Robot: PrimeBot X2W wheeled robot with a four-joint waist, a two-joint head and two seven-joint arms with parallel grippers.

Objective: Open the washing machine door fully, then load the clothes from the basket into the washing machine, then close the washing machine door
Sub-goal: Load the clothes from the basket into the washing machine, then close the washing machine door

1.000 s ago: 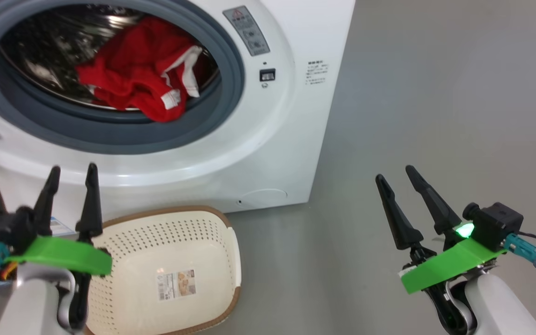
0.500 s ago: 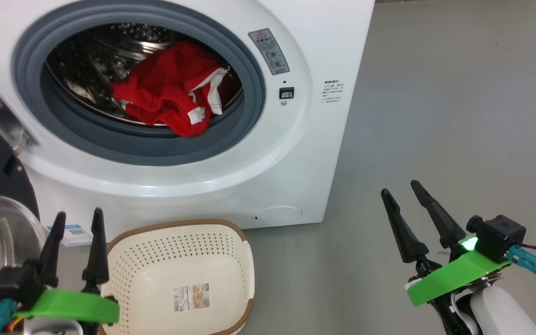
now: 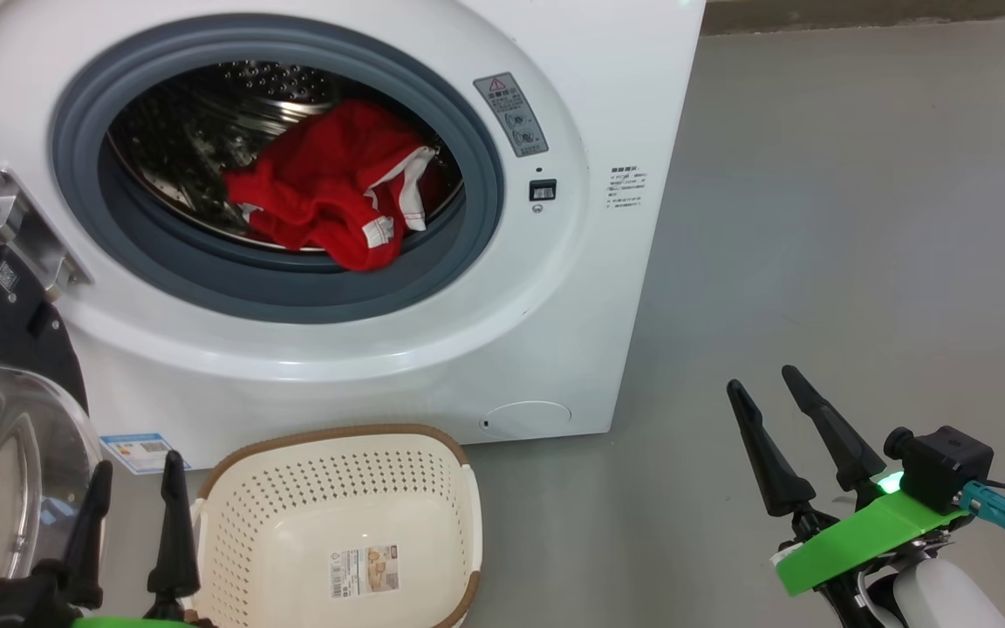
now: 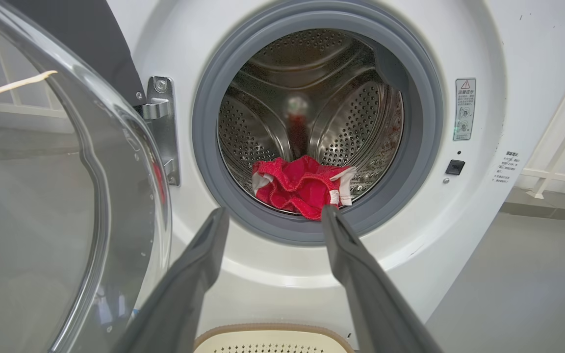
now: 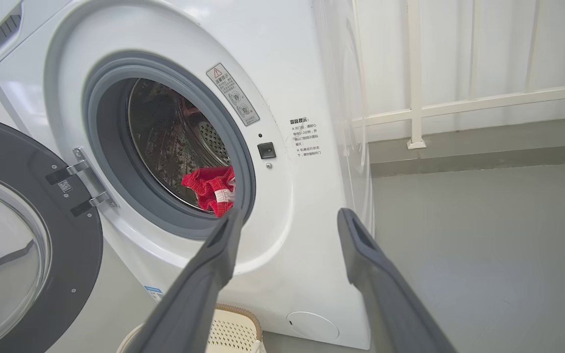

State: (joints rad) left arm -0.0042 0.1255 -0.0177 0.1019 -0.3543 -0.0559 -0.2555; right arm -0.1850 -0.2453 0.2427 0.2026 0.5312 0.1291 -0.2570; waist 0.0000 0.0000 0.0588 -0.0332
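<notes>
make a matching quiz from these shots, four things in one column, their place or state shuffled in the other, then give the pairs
Things
1. clothes
2. basket
3. washing machine door
4. right gripper

Place or state
a. swung out on its hinge
b. on the floor below the washer front
c. lying in the steel drum
d. fingers apart, holding nothing

Pairs: 1-c, 2-b, 3-a, 4-d

Grey floor [image 3: 860,218], white railing [image 5: 414,73] behind it.
</notes>
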